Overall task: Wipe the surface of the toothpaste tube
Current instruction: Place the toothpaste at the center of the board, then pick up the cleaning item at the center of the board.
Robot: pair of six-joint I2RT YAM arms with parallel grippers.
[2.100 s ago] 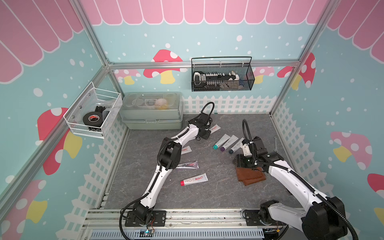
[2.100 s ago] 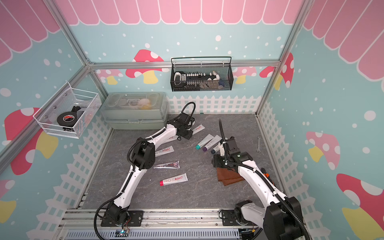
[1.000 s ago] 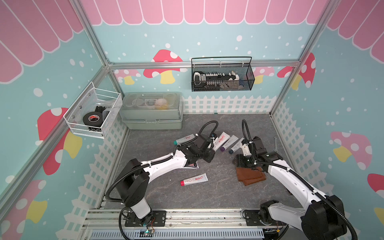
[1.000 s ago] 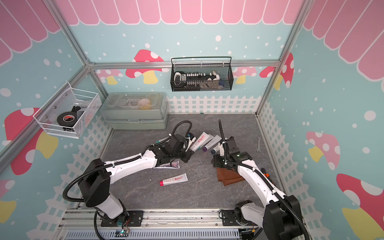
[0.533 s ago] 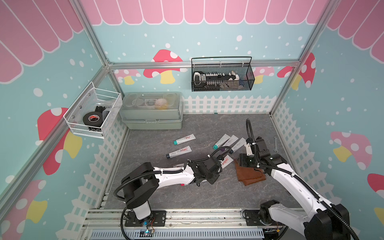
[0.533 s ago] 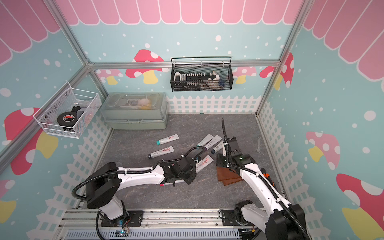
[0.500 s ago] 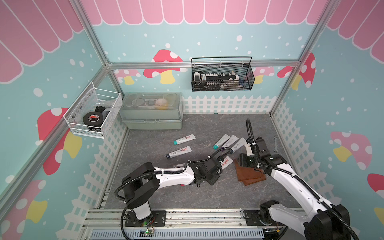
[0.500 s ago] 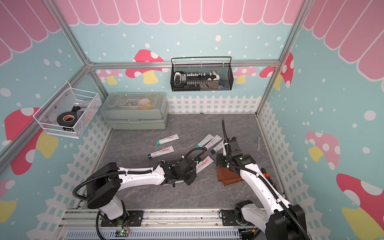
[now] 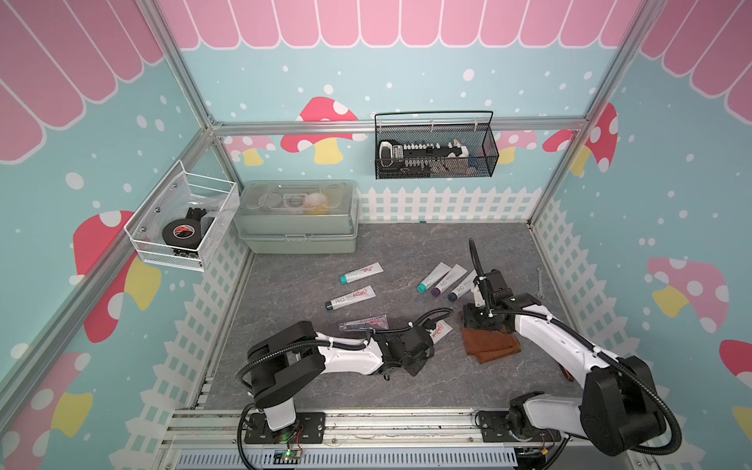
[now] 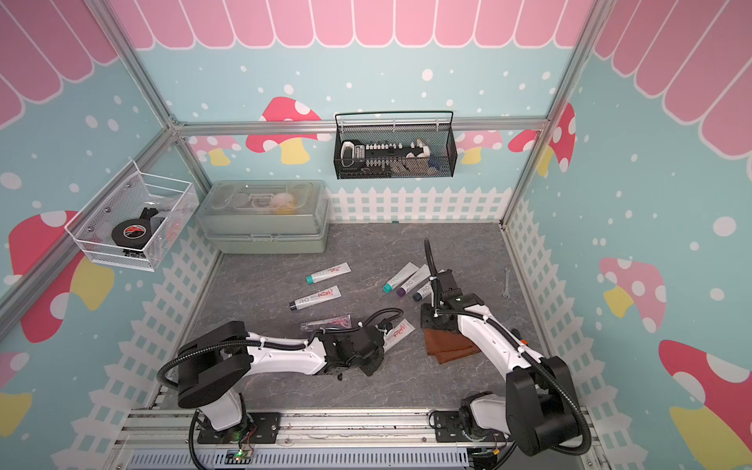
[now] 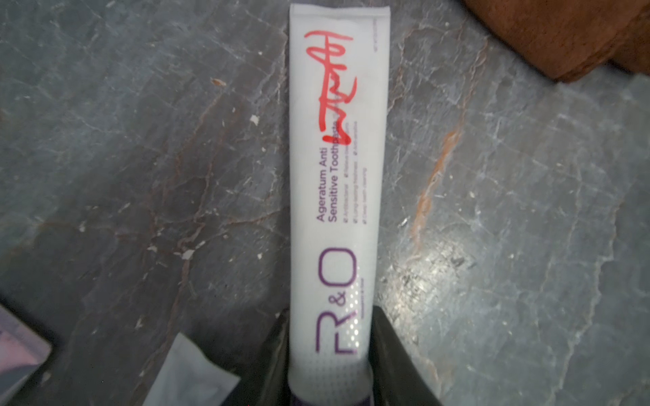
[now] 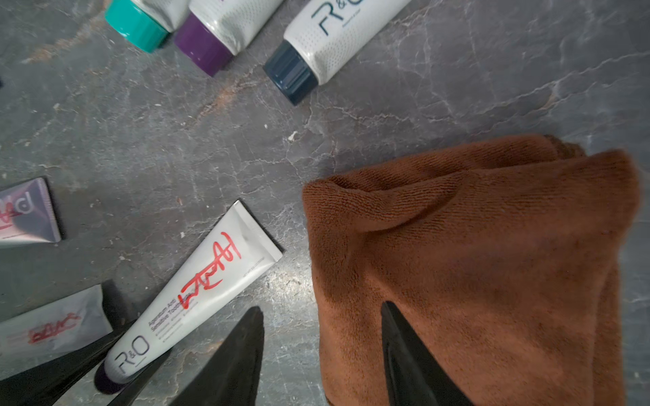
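- 1 toothpaste tube (image 11: 334, 175), red scribble, flat on surface (image 12: 140, 140).
- Left hand (image 11: 330, 314): straddles its cap end; cannot tell whether gripping.
- Right hand (image 12: 322, 306): open, at edge of 1 brown cloth (image 12: 475, 246).

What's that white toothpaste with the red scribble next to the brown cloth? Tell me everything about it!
The scribbled tube is white, smooth plastic with purple R&O letters, a dark purple cap and a flat crimped end. Red squiggles cross the half by that end. It lies flat on the grey table, flat end near the brown cloth but not touching. The left gripper straddles its cap end; how tightly is unclear.
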